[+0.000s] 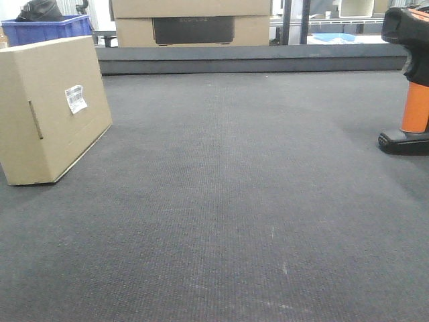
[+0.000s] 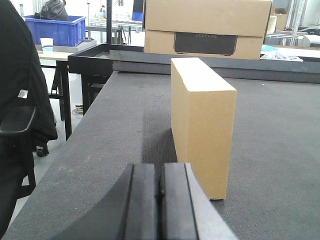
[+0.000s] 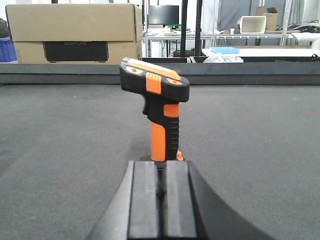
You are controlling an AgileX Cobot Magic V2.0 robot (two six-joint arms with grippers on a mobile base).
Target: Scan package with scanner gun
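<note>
- A wide dark grey felt-like table [image 1: 234,221] fills the front-facing view, with a raised dark ledge [image 1: 255,59] along its far edge.
- The package [image 1: 50,107], a flat tan cardboard box, stands on one narrow edge at the left of the table. Its broad face carries a small white barcode label [image 1: 76,98] and a narrow slot [image 1: 35,120].
- The scanner gun [image 1: 410,74] stands upright on its black foot at the far right, well apart from the package. Its head is black and its handle bright orange.
- The left gripper [image 2: 161,200] shows at the bottom of the left wrist view. Its two black fingers are pressed together with nothing between them. It sits just short of the package's narrow end and does not touch it.
- The right gripper [image 3: 160,200] shows at the bottom of the right wrist view, its fingers likewise together and holding nothing. The scanner gun stands directly ahead of it, near but apart.
- Beyond the ledge sit larger tan boxes [image 1: 191,20] with a dark rectangular panel.
- A blue bin [image 1: 47,28] sits at the far left in the background.
</note>
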